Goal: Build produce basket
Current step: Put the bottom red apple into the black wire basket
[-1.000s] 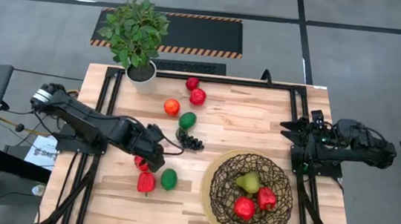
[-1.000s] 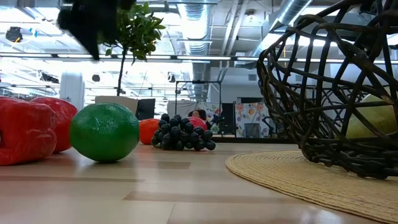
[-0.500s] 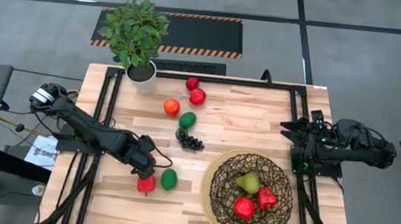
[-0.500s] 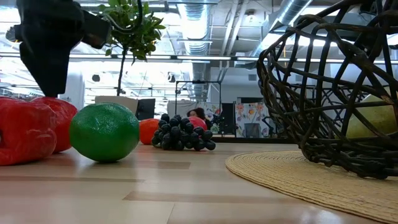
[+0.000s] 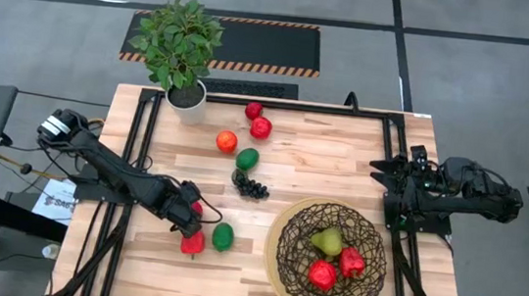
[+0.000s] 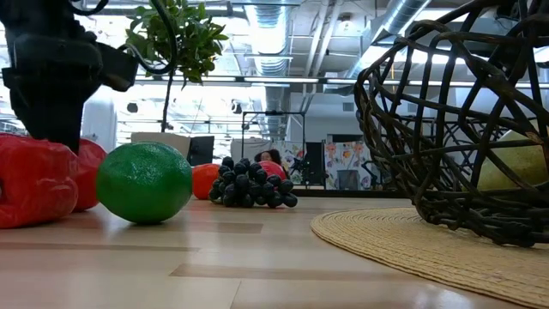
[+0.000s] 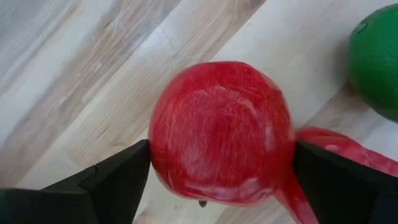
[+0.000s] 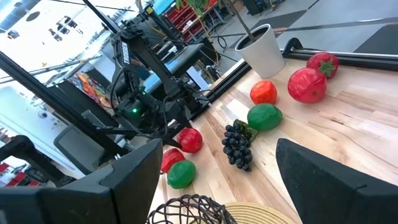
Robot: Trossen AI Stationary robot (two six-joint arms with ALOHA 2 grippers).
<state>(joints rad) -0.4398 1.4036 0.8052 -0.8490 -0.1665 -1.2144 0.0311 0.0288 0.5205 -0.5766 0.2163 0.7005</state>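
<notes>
Left gripper (image 5: 190, 217) is down low at the near-left part of the light wooden desk (image 5: 322, 164), fingers (image 7: 118, 180) spread wide either side of a round red toy apple (image 7: 221, 130); the apple sits on the wood between them, not clearly pinched. Just beside it lies a red toy pepper (image 5: 192, 244) and a green toy lime (image 5: 224, 236), the pepper touching the apple in the left wrist view.

Round dark brown woven wire basket (image 5: 284, 259) stands on a flat tan mat at the near-right of the desk. Inside it: a green toy pear (image 5: 329, 240), a red pepper (image 5: 352, 262) and a red apple (image 5: 322, 273).

Loose produce mid-desk: a dark grape bunch (image 5: 252, 186), another green lime (image 5: 248, 159) just behind it, an orange fruit (image 5: 227, 141), and two more red fruits (image 5: 259, 122) close together toward the far edge. A leafy green plant in a white pot (image 5: 187, 98) stands at the far-left corner.

Right gripper (image 5: 384, 166) waits at the right edge of the desk, well apart from the fruit, fingers (image 8: 348, 180) apart with nothing between them.

From table height the green lime and red pepper are up front, grapes behind, basket mesh filling the right.
</notes>
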